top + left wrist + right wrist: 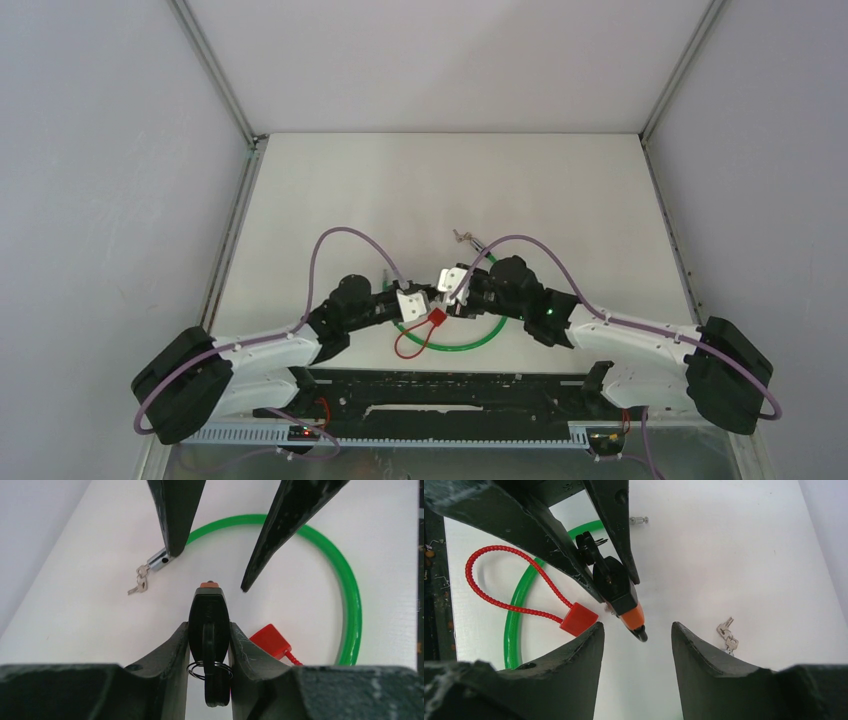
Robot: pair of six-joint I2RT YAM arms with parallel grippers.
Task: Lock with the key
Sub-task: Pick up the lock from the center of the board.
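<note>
My left gripper is shut on a black key head that carries a wire ring and a second black key behind it. The held piece continues into a black body with an orange band and a black tip. That tip points into the gap of my right gripper, which stands open around it without touching. Both grippers meet at the table's middle, left gripper and right gripper. A red cable lock lies below them, with its block on the table.
A green cable loop lies on the white table around the working spot, its metal end next to two small silver keys. Another metal pin end shows further off. Grey walls enclose the table on three sides.
</note>
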